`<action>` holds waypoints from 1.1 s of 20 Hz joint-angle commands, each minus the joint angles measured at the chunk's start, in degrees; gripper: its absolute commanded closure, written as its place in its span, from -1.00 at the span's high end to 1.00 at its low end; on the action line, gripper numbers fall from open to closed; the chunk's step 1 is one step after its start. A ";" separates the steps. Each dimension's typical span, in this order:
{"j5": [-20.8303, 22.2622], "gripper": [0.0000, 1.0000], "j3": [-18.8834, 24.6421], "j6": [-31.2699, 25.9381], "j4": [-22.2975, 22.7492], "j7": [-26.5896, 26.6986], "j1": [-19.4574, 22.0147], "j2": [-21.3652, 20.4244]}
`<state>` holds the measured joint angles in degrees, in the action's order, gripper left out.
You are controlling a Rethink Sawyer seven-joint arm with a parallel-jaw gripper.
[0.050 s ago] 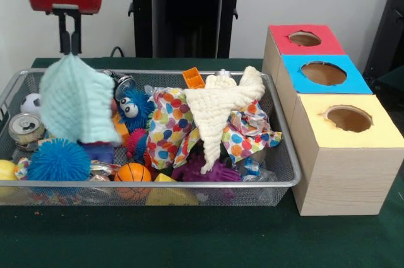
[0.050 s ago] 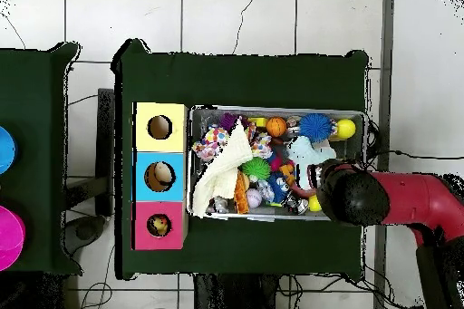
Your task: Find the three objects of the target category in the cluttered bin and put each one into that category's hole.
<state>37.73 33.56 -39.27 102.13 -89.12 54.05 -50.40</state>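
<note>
While the gripper (image 1: 70, 50) hangs over the basket (image 1: 285, 180) at nine o'clock, its jaws pinch a pale green cloth (image 1: 76, 101) lifted clear of the clutter. Crowding beneath: a blue spiky ball (image 1: 58, 161), a can (image 1: 25, 129), a small basketball (image 1: 133, 173). A cream cloth (image 1: 218, 110) drapes over a spotted cloth (image 1: 170, 129) mid-basket. Overhead, something sits inside the boxes' (image 2: 159, 176) blue hole (image 2: 159, 176) and red hole (image 2: 159, 226); the front view hides that.
</note>
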 commanded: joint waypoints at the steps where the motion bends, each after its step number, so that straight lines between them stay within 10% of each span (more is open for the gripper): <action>1: 4.33 -1.00 4.16 -6.03 -4.79 19.35 0.62 -1.60; 20: 4.51 -1.00 2.23 0.70 -0.51 6.99 -1.94 -1.38; 21: 4.43 1.00 2.15 0.65 -0.62 7.07 -1.99 -1.29; 22: 4.38 1.00 2.05 0.46 -0.68 6.93 -2.10 -1.25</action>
<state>39.23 34.68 -39.37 99.98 -89.12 52.71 -51.43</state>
